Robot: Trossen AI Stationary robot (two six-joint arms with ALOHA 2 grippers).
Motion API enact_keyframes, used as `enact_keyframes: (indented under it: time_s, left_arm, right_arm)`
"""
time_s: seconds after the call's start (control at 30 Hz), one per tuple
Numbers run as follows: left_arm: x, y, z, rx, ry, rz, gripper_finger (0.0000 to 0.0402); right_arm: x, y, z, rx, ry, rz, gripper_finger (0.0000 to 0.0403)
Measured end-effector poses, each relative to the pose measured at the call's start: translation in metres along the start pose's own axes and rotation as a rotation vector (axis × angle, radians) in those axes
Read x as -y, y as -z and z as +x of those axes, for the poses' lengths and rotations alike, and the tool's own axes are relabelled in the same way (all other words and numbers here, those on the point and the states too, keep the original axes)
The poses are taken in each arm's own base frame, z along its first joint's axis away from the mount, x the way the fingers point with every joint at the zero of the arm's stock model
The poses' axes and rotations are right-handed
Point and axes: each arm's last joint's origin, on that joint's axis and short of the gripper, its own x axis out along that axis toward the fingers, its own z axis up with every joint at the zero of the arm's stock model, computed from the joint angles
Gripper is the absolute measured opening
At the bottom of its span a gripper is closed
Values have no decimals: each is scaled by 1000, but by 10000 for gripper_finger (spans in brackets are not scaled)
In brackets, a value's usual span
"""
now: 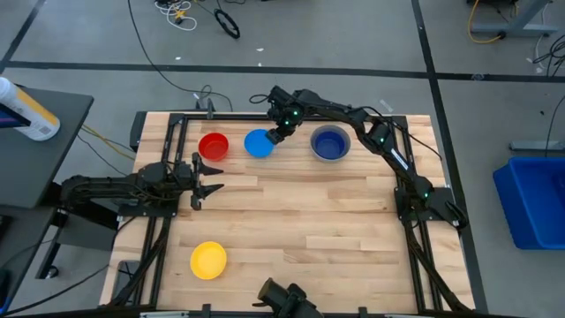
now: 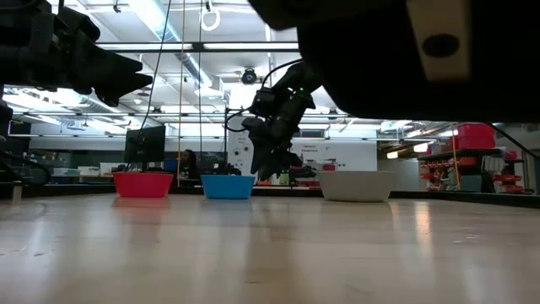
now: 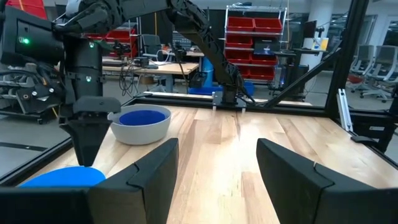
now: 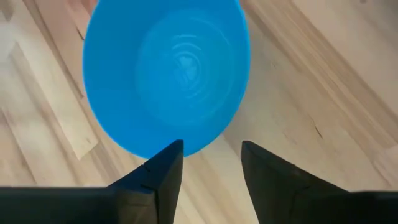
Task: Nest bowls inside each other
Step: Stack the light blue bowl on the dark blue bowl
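The light blue bowl [image 1: 258,143] is being approached; the right gripper's [image 1: 274,135] parted fingers must be closed on its rim.

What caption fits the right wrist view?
Right gripper, fingers open, poised at the light blue bowl's rim on the wooden table.

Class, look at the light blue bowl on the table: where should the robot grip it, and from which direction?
Grip the light blue bowl by its thin rim, coming from above. It sits upright, mouth up, so one finger can go inside the wall and one outside. Choose the rim arc facing the grey bowl, away from the red bowl; the right tool, open, hovers just above that edge.
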Motion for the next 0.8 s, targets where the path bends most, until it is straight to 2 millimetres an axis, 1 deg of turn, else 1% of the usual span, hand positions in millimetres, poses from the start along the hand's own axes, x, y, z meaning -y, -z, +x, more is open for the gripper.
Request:
enact_keyframes:
  time_s: [0.2, 0.33, 0.47, 0.6, 0.8]
  left_arm:
    - [0, 0, 0, -1, 0, 0, 224]
    - [0, 0, 0, -1, 0, 0, 224]
    - [0, 0, 0, -1, 0, -2, 224]
    - [0, 0, 0, -2, 0, -11, 224]
    - [0, 0, 0, -2, 0, -13, 224]
  right_arm:
    - [0, 0, 0, 0, 0, 33, 164]
    - [0, 1, 0, -6, 5, 52, 153]
    - [2, 1, 0, -5, 53, 62, 142]
    - [3, 3, 0, -19, 84, 58, 140]
    - [0, 1, 0, -8, 0, 42, 140]
